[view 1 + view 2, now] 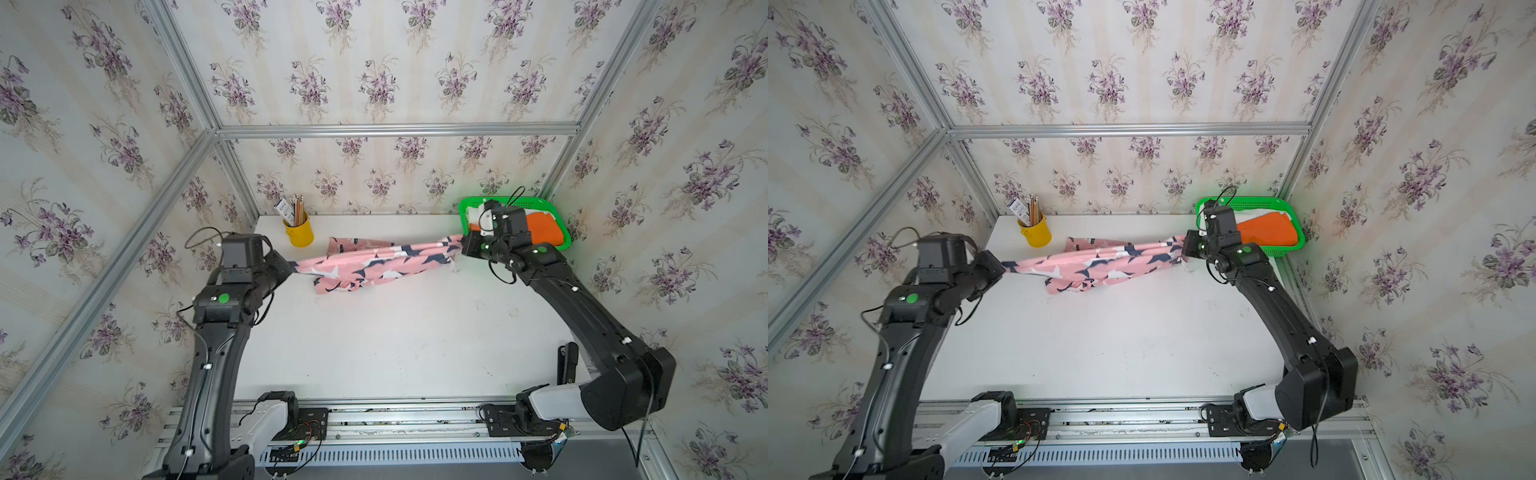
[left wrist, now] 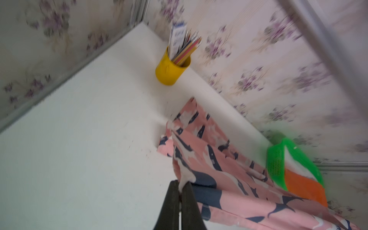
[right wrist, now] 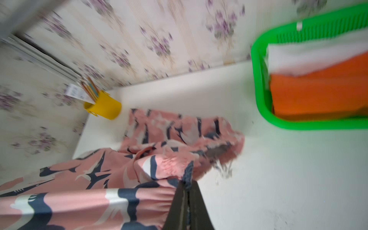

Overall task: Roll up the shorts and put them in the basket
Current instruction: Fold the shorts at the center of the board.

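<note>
Left pincer (image 2: 180, 184) and right pincer (image 3: 187, 182) clench the pink shorts (image 1: 374, 266) stretched (spreading step, I judge); next, probably lay them flat.

Layout: rear half of the white tabletop (image 1: 395, 340).
I see pink whale-print cloth shorts (image 1: 374, 264) spanning left gripper (image 2: 180, 189) to right gripper (image 3: 188, 187); yellow cylindrical pencil cup (image 1: 300, 237) behind them, left; green plastic mesh basket (image 3: 258, 89) rear right, holding orange cloth shorts (image 1: 544, 232) in front of white cloth shorts (image 3: 318, 53).
</note>
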Robot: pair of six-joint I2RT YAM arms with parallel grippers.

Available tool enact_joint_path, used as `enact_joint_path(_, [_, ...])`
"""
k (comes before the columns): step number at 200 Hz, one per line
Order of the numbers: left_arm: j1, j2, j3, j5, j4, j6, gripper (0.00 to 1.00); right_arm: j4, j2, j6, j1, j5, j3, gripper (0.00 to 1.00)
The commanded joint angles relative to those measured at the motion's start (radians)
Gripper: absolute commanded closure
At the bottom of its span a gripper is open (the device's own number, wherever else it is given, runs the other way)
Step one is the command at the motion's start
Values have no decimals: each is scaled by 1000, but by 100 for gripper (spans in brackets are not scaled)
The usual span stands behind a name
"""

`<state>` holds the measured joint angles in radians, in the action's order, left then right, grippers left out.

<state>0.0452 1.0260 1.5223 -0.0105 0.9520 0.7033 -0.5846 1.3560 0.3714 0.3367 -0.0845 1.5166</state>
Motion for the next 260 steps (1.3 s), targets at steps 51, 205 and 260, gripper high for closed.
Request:
enact_joint_path(51, [5, 169, 740, 343, 192, -236, 100, -111, -112, -46, -1, 26, 396, 100])
enact_joint_path(205, [22, 398, 847, 97, -128, -181, 100, 101, 271, 89, -4, -23, 615, 100])
enact_joint_path(260, [22, -124, 124, -6, -42, -204, 100, 102, -62, 75, -2, -175, -28, 100])
